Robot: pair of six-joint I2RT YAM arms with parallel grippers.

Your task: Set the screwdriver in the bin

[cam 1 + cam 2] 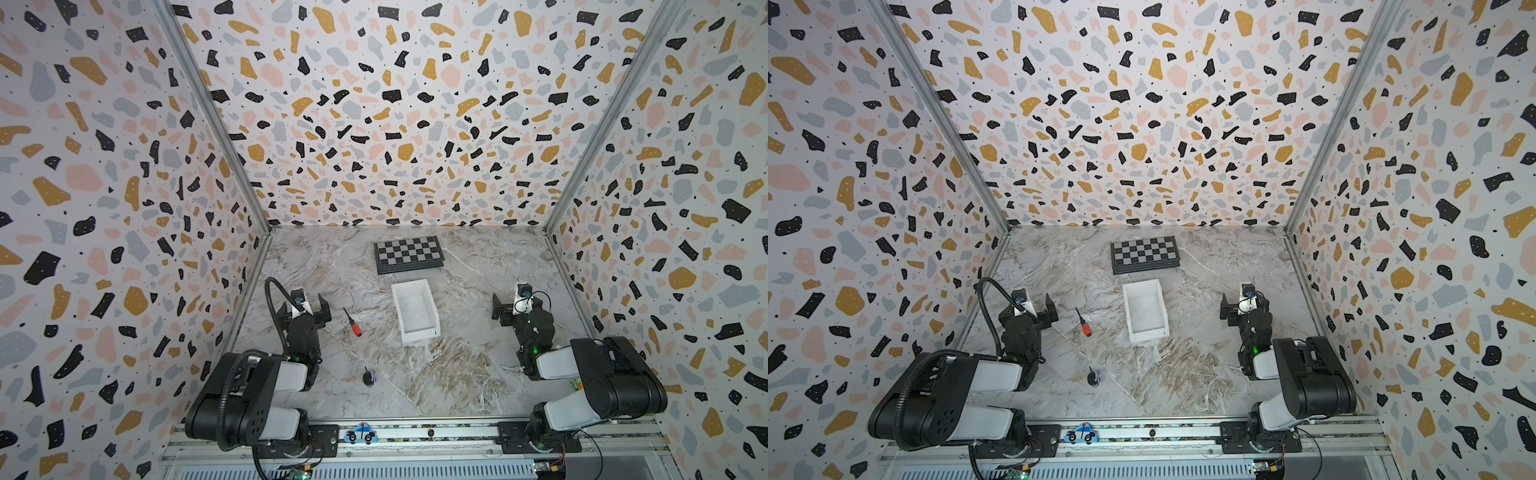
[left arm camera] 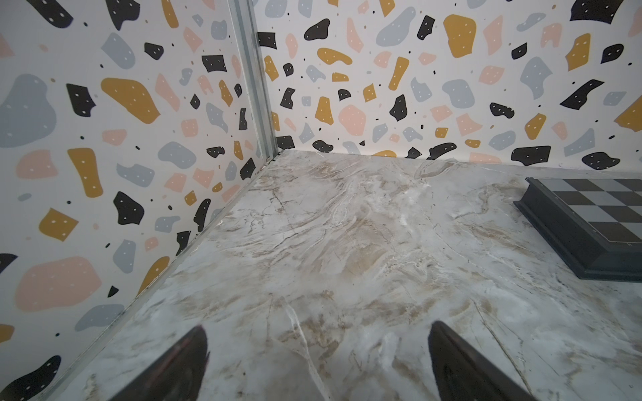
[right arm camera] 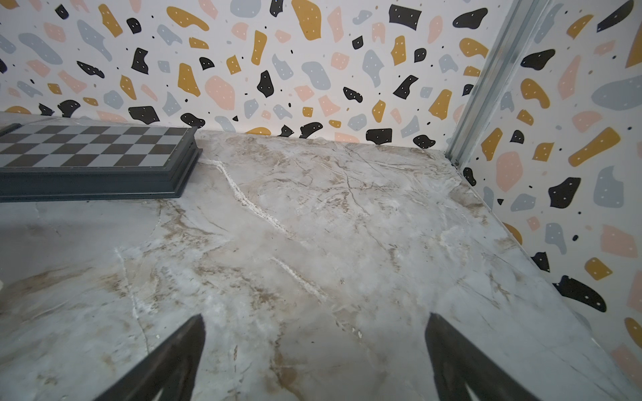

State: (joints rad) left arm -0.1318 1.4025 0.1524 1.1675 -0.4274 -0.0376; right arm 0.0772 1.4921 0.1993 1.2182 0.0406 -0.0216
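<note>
Screwdriver (image 1: 351,321) left of the bin (image 1: 417,335) looks light, stiff, rolly, so pinch its handle (image 1: 356,329); left gripper (image 2: 318,328) and right gripper (image 3: 316,316) gape empty.

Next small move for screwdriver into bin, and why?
Probably swing the open left gripper toward the small red-orange-handled screwdriver: it lies on the marble table beside that gripper, outside the white rectangular plastic bin, and nothing is held.

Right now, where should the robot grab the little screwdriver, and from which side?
Grab the screwdriver by its fat red-orange handle, coming straight down from above with the jaws across it. It lies flat on the table, and its thin shaft is harder to pinch. The open left gripper is nearest.
</note>
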